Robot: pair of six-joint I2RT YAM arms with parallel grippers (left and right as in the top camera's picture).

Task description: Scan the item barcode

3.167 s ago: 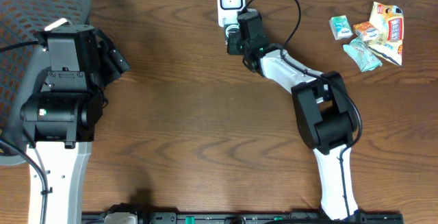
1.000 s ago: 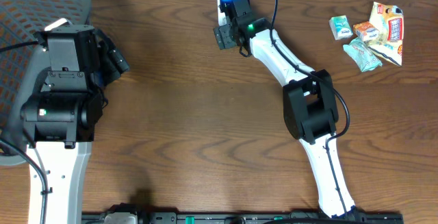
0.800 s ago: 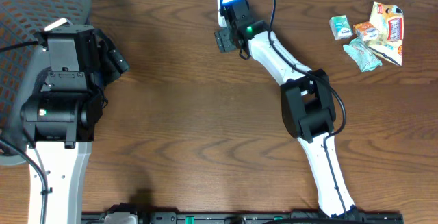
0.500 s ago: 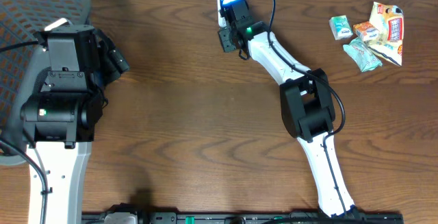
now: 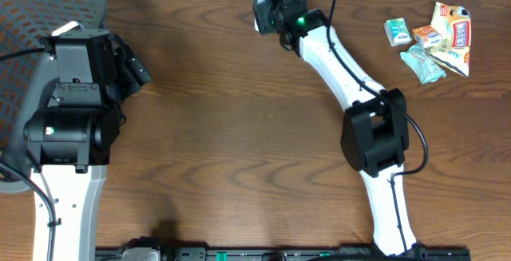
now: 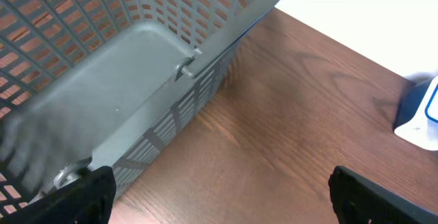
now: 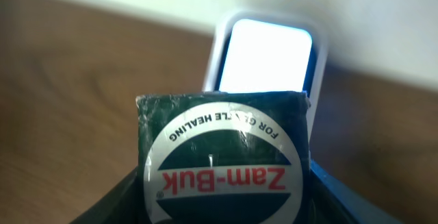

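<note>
**A:** What have the right fingers (image 7: 116,203) got?

**B:** They are clamped on the two side walls of a small dark-green Zam-Buk box (image 7: 226,159). It is held up just in front of the white scanner with the lit window (image 7: 268,49). The round label faces the wrist camera and reads upside down.

**A:** How will it handle?

**B:** Light, I'd judge. It looks like thin glossy card, stiff along the edges and softer across the panels. A hard squeeze could dent the walls, and the gloss may let it twist in a loose grip. The best hold is on the narrow sides near the corners, with the broad faces left bare. I can't see a barcode from here, so I cannot tell which face carries it.

**A:** And the left fingers (image 6: 75,196)?

**B:** Spread wide with nothing between them. They are well apart from the scanner, beside the grey plastic mesh basket (image 6: 137,80), above the brown wooden bench (image 6: 287,114).
</note>
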